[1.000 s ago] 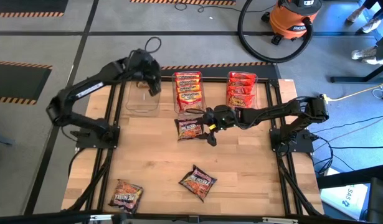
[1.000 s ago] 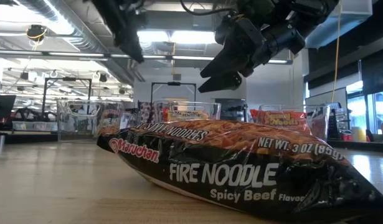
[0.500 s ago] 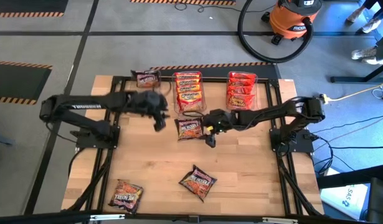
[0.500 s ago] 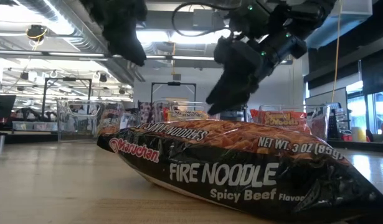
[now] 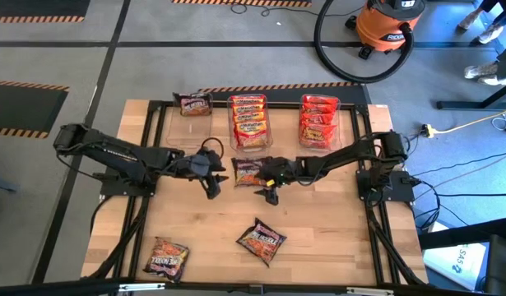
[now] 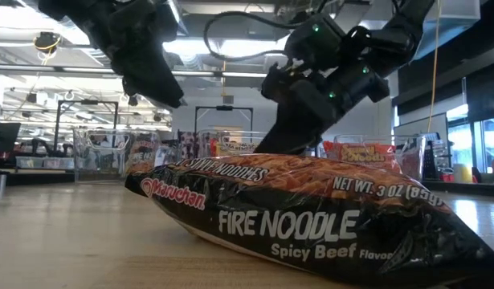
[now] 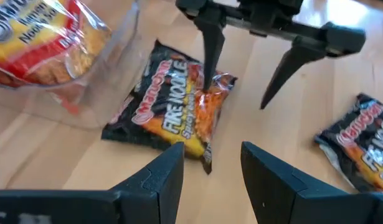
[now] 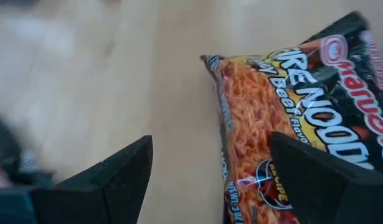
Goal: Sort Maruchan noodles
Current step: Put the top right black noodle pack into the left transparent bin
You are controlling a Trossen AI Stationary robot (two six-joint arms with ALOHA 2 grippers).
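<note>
Black pkt [image 5: 248, 172] just beside open R gripper [image 5: 267, 182], untouched

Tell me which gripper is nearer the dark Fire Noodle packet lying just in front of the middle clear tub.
Right. The open right gripper sits at that dark glossy packet's edge, one finger touching or just over it. The left gripper hangs open a short way off on the other side.

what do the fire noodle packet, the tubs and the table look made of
Packet: thin glossy plastic film, by its crinkles and bright glare. Tubs: clear hard plastic, probably; contents show through the walls. Table: pale wood planks with visible grain and seams, matte finish; possibly laminate.
</note>
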